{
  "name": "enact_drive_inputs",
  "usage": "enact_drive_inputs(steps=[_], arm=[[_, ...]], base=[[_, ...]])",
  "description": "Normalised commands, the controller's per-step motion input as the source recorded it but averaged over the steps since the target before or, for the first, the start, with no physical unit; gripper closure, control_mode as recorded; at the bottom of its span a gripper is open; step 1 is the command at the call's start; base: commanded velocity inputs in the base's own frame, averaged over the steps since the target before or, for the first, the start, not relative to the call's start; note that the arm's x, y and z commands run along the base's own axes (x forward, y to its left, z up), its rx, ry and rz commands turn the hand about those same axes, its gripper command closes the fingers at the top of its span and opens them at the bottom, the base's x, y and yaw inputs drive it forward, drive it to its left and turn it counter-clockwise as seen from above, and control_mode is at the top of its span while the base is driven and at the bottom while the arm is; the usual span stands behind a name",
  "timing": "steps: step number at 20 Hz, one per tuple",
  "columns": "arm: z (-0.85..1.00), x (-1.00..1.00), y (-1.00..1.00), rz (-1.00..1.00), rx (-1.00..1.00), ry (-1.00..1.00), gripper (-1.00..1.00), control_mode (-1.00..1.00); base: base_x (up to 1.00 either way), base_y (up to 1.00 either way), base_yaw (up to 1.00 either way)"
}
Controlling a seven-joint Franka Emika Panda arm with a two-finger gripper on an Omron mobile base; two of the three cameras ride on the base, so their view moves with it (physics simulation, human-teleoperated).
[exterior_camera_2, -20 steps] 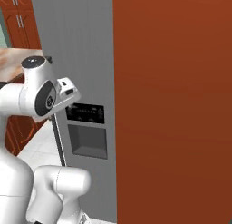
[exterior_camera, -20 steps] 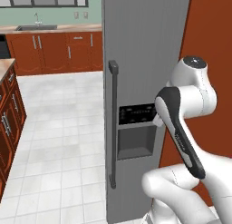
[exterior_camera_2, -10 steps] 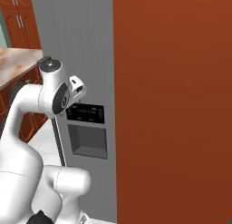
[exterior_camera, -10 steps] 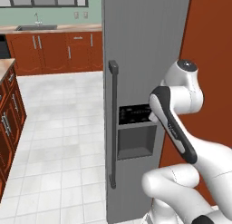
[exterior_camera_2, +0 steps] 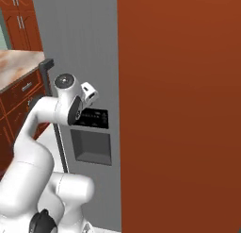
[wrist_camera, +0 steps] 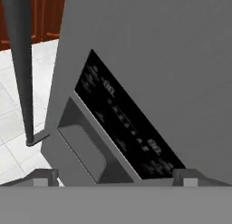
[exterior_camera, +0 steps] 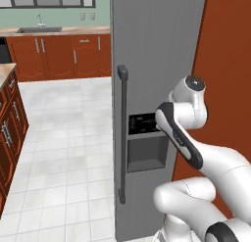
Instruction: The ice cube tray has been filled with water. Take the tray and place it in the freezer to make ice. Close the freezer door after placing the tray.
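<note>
The freezer (exterior_camera: 157,40) is a tall grey cabinet right in front of me, and its freezer door (exterior_camera_2: 84,34) stands open. A dark vertical bar handle (exterior_camera: 121,138) runs down the door's left side, also seen as the handle (wrist_camera: 22,60) in the hand view. My gripper (wrist_camera: 117,177) is open with nothing between its fingers. It hovers close before the door's black control panel (wrist_camera: 122,119), above a dispenser recess (wrist_camera: 86,155). In the right base view my hand (exterior_camera_2: 88,93) is at panel height. The ice cube tray is out of view.
A tall red-brown panel (exterior_camera_2: 179,109) stands directly right of the freezer. Red-brown base cabinets with a sink counter (exterior_camera: 54,30) line the far wall. A counter (exterior_camera: 7,74) juts in at the left, with white tiled floor (exterior_camera: 63,153) between.
The arm has swung closer to the freezer door, bringing the hand up to the control panel. The jaws stay open and the door stays open.
</note>
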Motion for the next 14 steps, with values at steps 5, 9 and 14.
enact_drive_inputs(steps=[5,9,14], arm=[[-0.18,0.7,-0.01,0.0,0.0,0.0,-1.0,-1.0],[-0.21,0.73,0.0,0.0,0.0,0.0,-1.0,-1.0],[-0.24,0.64,0.0,0.0,0.0,0.0,-1.0,-1.0]], base=[[0.0,0.0,0.0],[0.0,0.0,0.0],[0.0,0.0,0.0]])
